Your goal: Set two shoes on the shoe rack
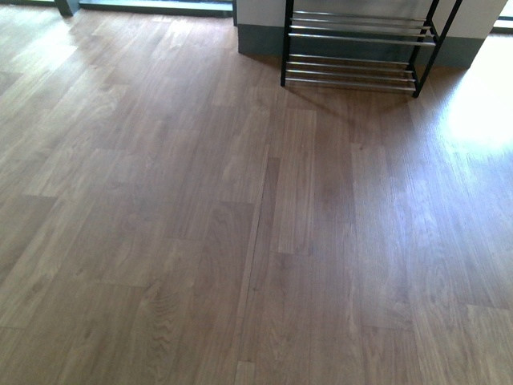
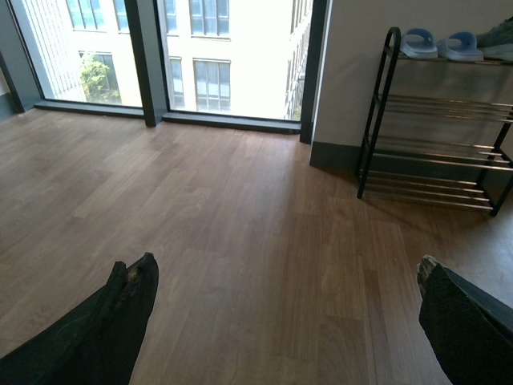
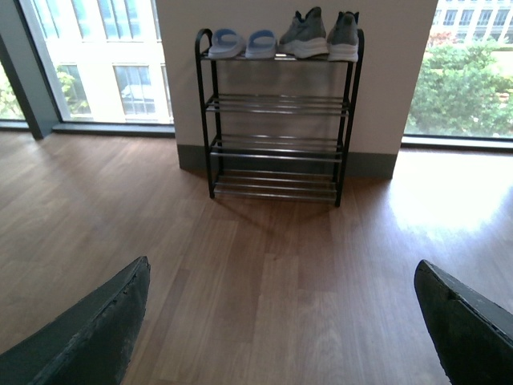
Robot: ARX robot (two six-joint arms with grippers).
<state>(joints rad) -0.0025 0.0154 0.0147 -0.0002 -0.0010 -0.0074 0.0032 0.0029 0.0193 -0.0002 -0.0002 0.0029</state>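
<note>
Well apart from both grippers, the shoe rack stands against a white wall between tall windows, its black frame carrying tiers of chrome rods. On its top shelf sit the pale blue slides side by side, and just beside them the grey sneakers with white soles — all four shoes in one row, the lower shelves bare.

Each wrist view shows only the two dark fingertips at the frame's lower corners: the right gripper has its fingers spread wide with nothing but floor between them, and the left gripper likewise stands wide open, holding nothing. The left wrist view catches the rack off to one side, with the slides and a sliver of a sneaker on top.

Neither arm appears in the front view — just the rack's lower shelves at the far edge.

The wooden floor is brown plank laminate, with bright daylight glare near the rack.
</note>
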